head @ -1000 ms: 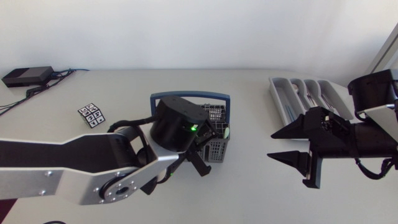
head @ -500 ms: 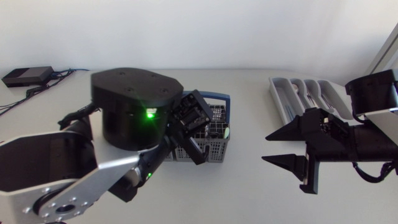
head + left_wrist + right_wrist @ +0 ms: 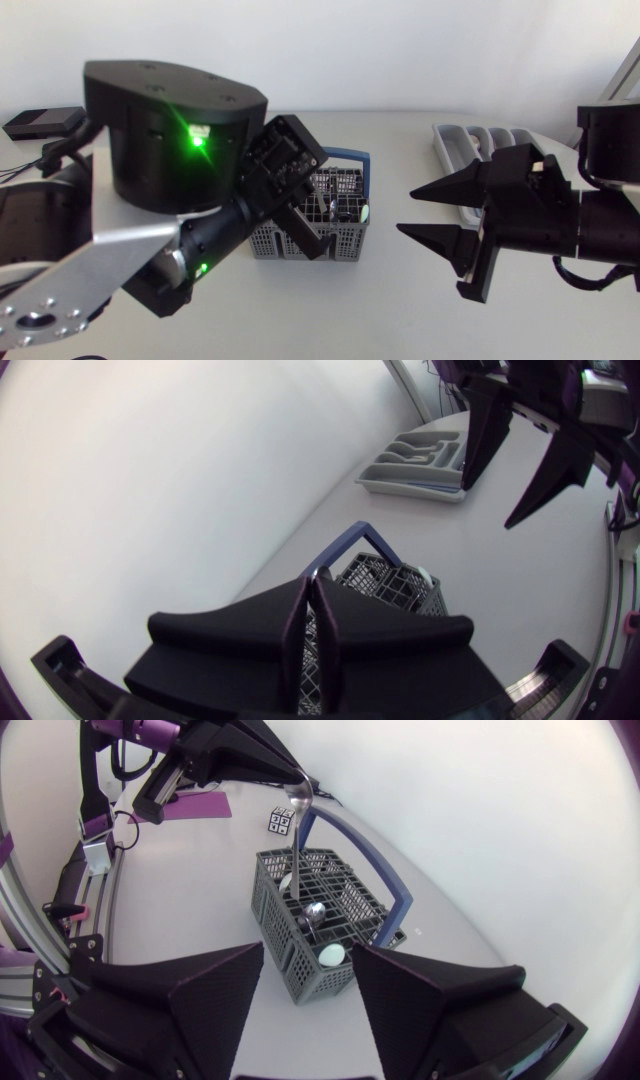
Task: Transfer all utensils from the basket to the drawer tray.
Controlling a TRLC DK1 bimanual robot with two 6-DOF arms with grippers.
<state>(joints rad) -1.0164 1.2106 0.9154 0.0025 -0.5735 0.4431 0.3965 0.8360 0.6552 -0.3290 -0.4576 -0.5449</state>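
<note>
- Our left tool (image 3: 318,245) is clenched on a spoon (image 3: 299,840). Both fingers are pressed together on its bowl end, raised above the basket.
- Our right tool (image 3: 405,212) is released, its two fingers spread wide and holding nothing. It sits over the bench at 3 o'clock of the basket, well apart from it and pointing toward it.
- We see the pale bench (image 3: 420,310) carrying everything.
- We find the grey drawer tray (image 3: 470,145) at the bench's 2 o'clock, partly behind our right arm, with cutlery lying in its compartments.
- The basket (image 3: 345,235), grey mesh with a blue handle, stands near the bench's middle. At least one more spoon and a white piece remain in it.
- A black box (image 3: 40,120) with cables sits at the bench's 10 o'clock.
- The gripped spoon hangs straight down with its handle toward the basket grid. We cannot tell whether its lower end is clear of the basket.
- A small marker cube (image 3: 282,820) lies just beyond the basket, seen from our right wrist.
</note>
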